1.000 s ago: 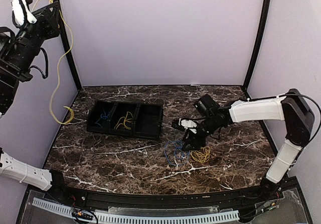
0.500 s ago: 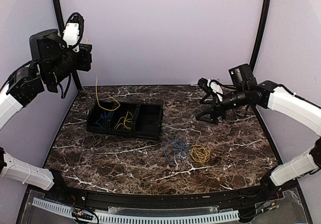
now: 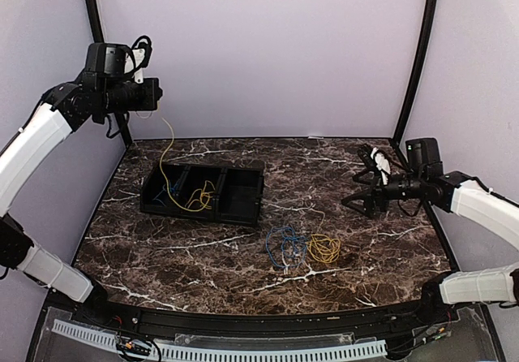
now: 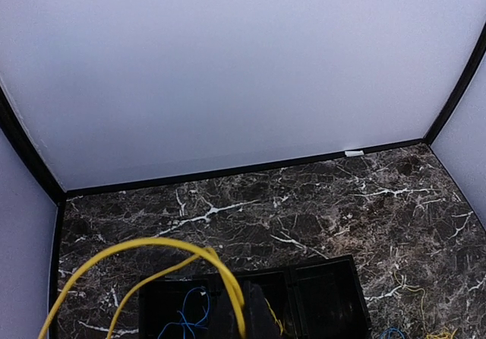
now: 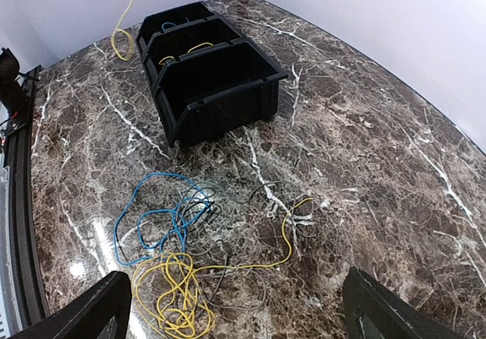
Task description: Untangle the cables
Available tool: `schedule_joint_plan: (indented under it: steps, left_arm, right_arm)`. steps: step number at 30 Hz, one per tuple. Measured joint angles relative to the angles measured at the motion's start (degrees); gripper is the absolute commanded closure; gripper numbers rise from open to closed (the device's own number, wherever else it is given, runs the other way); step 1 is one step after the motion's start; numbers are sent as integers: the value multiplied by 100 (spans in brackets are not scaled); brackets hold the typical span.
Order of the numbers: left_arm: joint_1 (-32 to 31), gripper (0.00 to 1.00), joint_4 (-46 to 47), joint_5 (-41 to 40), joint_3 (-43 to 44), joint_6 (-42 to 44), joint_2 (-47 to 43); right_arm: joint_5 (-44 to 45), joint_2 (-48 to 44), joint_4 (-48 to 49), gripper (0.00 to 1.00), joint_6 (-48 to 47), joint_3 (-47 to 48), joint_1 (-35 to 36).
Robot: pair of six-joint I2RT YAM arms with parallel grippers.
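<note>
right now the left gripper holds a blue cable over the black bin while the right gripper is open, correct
No: the cable held by the left gripper over the black bin is yellow, not blue, per the top external view. The right gripper is open.

Arms: two, the left arm point(image 3: 32, 147) and the right arm point(image 3: 478, 204)
Bin point(image 3: 243, 208): one, with three compartments
Yellow cables: three; a hanging yellow cable point(image 3: 165, 147), a binned yellow cable point(image 3: 203, 196) in the middle compartment, a yellow coil point(image 3: 324, 249) on the tabletop point(image 3: 381, 256)
Blue cables: two; a blue coil point(image 3: 282, 244) on the tabletop, a binned blue cable point(image 3: 169, 190) in the left compartment
Dark cable point(image 5: 262, 189): one thin strand
</note>
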Motion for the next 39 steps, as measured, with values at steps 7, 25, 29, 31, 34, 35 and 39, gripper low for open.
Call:
schedule_joint_plan:
  steps: [7, 25, 29, 31, 34, 35, 39]
  left_arm:
    - [96, 100, 273, 415, 0, -227, 94]
    - [96, 100, 1311, 586, -535, -345, 1121]
    - [96, 100, 1679, 758, -809, -367, 1318]
    - [96, 100, 1943, 903, -1012, -398, 1342]
    - [96, 100, 2363, 1040, -1207, -444, 1342]
    - [96, 100, 2540, 1099, -1241, -444, 1349]
    - [96, 100, 3303, 1309, -1246, -389, 1497]
  right_arm:
    - [-70, -35, 243, 1, -118, -57, -33]
    - [-74, -35, 260, 1, -367, -136, -61]
    - [-74, -35, 260, 1, -424, -146, -61]
    - [-74, -35, 260, 1, -448, -164, -61]
    - [-74, -24, 260, 1, -463, -177, -61]
    - [-74, -17, 260, 1, -466, -177, -63]
    - [-74, -2, 260, 1, -468, -181, -63]
